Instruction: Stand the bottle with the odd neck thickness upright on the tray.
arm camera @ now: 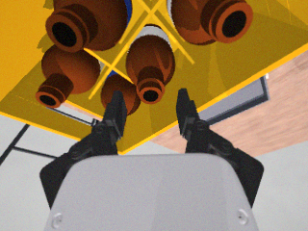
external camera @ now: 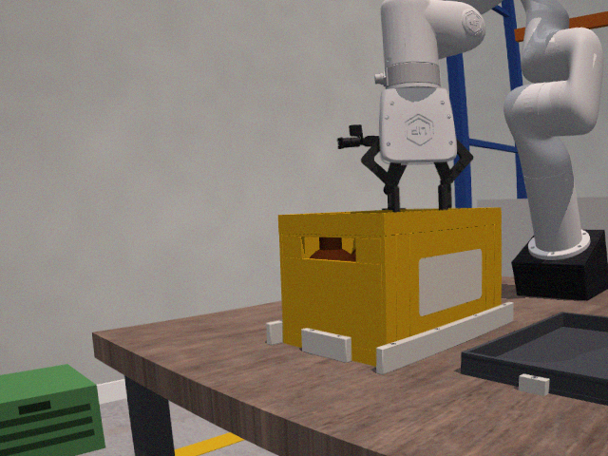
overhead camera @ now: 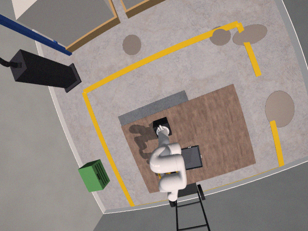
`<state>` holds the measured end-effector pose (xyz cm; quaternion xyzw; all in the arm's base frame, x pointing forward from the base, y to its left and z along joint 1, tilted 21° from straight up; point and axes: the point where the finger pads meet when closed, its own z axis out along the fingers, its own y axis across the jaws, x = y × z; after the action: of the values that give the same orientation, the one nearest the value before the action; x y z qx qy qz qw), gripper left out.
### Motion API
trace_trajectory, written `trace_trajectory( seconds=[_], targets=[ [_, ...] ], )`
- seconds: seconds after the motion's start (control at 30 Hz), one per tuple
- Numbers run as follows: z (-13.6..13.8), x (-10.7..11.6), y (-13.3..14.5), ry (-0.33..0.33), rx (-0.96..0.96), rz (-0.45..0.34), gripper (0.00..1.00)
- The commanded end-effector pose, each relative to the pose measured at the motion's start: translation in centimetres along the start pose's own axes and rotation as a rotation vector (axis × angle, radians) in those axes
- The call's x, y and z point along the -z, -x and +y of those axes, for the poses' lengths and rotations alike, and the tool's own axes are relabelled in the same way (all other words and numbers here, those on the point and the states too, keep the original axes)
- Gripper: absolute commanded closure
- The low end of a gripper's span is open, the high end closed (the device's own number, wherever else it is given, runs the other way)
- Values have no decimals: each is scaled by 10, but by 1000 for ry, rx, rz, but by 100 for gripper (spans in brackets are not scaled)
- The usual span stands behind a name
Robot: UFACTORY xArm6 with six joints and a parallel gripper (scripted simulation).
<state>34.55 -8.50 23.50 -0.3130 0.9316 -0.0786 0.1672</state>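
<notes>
Five brown glass bottles [arm camera: 150,63]: inside the crate, mouths showing on four; fifth largely behind the finger at left of centre in the wrist view, neck too hidden to judge.
Yellow plastic crate [overhead camera: 159,175] [external camera: 333,294] [arm camera: 16,53]: at centre of the exterior frame, upright on the brown wooden table [overhead camera: 218,129] [external camera: 245,363] [arm camera: 289,96].
Black two-finger gripper [external camera: 420,206] [arm camera: 150,99]: jaws partly open, nothing gripped; pointing down, tips near rim height in the exterior view.
Room at the jaws: a gap on each side of the nearest mouth in the wrist frame; exact clearance and depth, cannot tell.
Crate edges: long white strip [external camera: 444,338] along the tray side, short white block [external camera: 326,346] at the near end.
Dark grey shallow tray [overhead camera: 191,159] [external camera: 540,353] [arm camera: 236,101]: right of the crate in the exterior frame, near but apart, low-rimmed, no bottle on it.
Top view only: whole table outline, with tray right of the white arm [overhead camera: 165,164] [external camera: 409,34]; gripper and bottles hidden beneath.
Exterior only: crate's label panel and, through the end slot, one bottle's shoulder.
Wrist only: dividers and bottle mouths.
</notes>
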Motion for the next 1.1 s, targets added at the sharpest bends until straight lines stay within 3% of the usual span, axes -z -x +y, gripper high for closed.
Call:
trace_trajectory(
  seconds=[0.0,1.07],
  targets=[
    [-1,-4,1,-3,0,-2,35],
    [-1,-27,1,-3,0,-2,35]
  ],
)
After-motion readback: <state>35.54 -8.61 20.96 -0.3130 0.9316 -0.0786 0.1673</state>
